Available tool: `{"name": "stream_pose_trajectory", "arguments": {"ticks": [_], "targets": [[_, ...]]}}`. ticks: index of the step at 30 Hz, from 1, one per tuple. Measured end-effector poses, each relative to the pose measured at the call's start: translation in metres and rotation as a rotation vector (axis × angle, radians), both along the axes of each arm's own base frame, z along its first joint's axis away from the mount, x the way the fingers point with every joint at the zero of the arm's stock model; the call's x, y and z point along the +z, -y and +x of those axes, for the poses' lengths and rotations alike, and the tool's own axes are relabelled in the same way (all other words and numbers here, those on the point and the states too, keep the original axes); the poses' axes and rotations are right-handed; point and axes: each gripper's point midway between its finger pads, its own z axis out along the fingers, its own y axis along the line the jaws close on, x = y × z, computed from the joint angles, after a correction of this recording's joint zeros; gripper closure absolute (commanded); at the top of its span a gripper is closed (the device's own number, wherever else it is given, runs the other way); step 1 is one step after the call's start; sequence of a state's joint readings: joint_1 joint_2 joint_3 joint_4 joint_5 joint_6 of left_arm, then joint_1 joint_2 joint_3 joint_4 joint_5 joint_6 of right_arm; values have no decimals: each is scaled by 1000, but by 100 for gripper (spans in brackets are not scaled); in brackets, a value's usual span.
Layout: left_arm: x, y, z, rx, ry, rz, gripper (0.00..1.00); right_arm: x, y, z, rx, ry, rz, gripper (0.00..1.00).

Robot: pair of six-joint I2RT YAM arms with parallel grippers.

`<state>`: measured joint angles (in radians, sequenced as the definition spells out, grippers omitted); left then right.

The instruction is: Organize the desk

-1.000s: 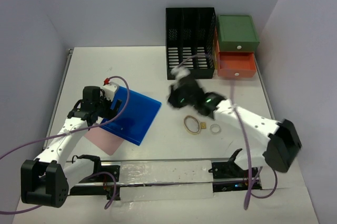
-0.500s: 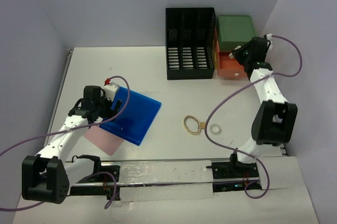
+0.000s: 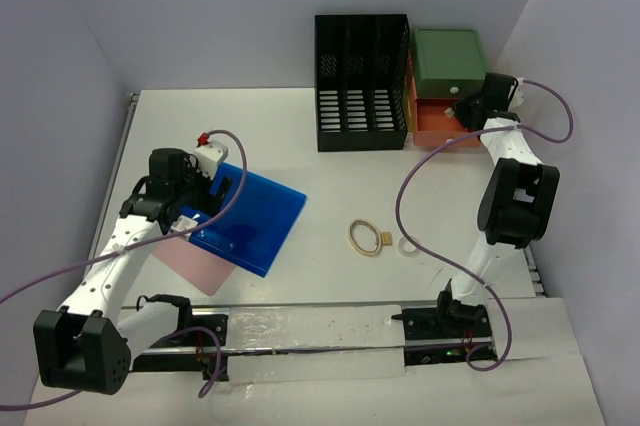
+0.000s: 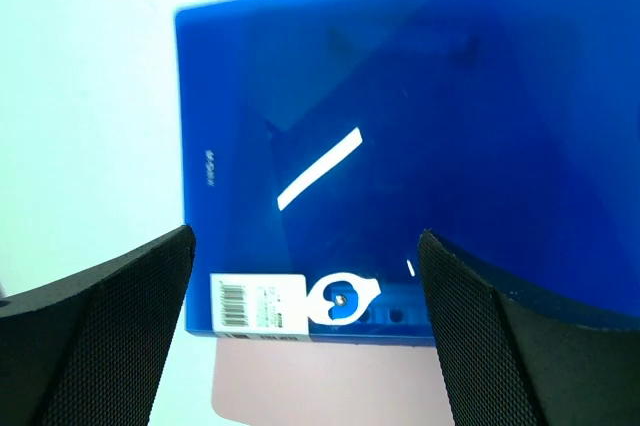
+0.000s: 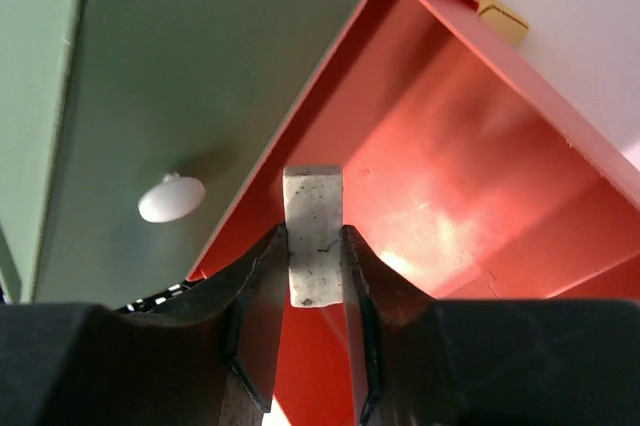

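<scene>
Two grippers in play: right gripper (image 5: 312, 246) pinches a scuffed white rectangular block (image 5: 313, 201) over the glossy orange drawer (image 5: 470, 176), open under the matte green drawer (image 5: 200, 66); left gripper (image 4: 305, 238) hangs spread wide above a shiny blue folder (image 4: 420, 116) lying flat on the broad white desk (image 3: 290, 136).

The blue folder (image 3: 250, 226) is covering most of a pink sheet (image 3: 185, 258), and the left wrist view is cropping the folder's right side. Its barcode label (image 4: 255, 304) is showing print too small to read. The right hand (image 5: 311, 241) is leaving a pale block's (image 5: 313, 201) lower end in view.
</scene>
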<state>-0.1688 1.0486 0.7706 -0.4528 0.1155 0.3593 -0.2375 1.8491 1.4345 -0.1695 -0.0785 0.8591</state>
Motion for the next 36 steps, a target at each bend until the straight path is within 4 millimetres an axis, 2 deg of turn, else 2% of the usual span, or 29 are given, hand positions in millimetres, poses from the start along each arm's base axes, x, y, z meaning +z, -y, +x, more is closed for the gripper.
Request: {"name": "stream_pose_trajectory", "arguments": {"ticks": [3, 6, 10, 13, 15, 16, 18, 21, 23, 25, 27, 29, 32, 34, 36], "targets": [[-18, -2, -9, 8, -40, 5, 1, -2, 0, -1, 6, -7, -3, 45], [-34, -3, -18, 17, -82, 5, 1, -4, -1, -3, 23, -18, -15, 39], [-42, -4, -23, 24, -101, 1, 1, -1, -3, -9, 52, -33, -50, 39], [-37, -4, -23, 29, -83, -7, 1, 16, -6, -16, 86, -13, -94, 40], [-33, -4, -23, 31, -68, -11, 1, 37, -13, -24, 122, 30, -141, 40], [-32, -4, -22, 34, -62, -10, 1, 48, -21, -32, 150, 47, -174, 40], [-30, -5, -21, 41, -52, -9, 1, 72, -53, -51, 232, 91, -244, 40], [-29, -9, -20, 57, -38, 1, 1, 107, -124, -80, 397, 163, -361, 40], [-29, -11, -20, 69, -31, 8, 1, 110, -176, -105, 521, 188, -404, 40], [-29, -14, -20, 80, -25, 11, 1, 93, -218, -134, 642, 164, -423, 41], [-27, -16, -19, 90, -16, 11, 1, 55, -234, -160, 714, 72, -438, 41], [-24, -18, -18, 100, -5, 9, 1, 10, -233, -183, 749, -56, -459, 42], [-21, -20, -17, 110, 8, 5, 1, -50, -220, -223, 778, -237, -481, 42], [-20, -21, -17, 113, 12, 4, 1, -76, -211, -246, 784, -318, -482, 42], [-20, -21, -17, 114, 14, 3, 1, -93, -204, -264, 781, -379, -482, 43]]}}
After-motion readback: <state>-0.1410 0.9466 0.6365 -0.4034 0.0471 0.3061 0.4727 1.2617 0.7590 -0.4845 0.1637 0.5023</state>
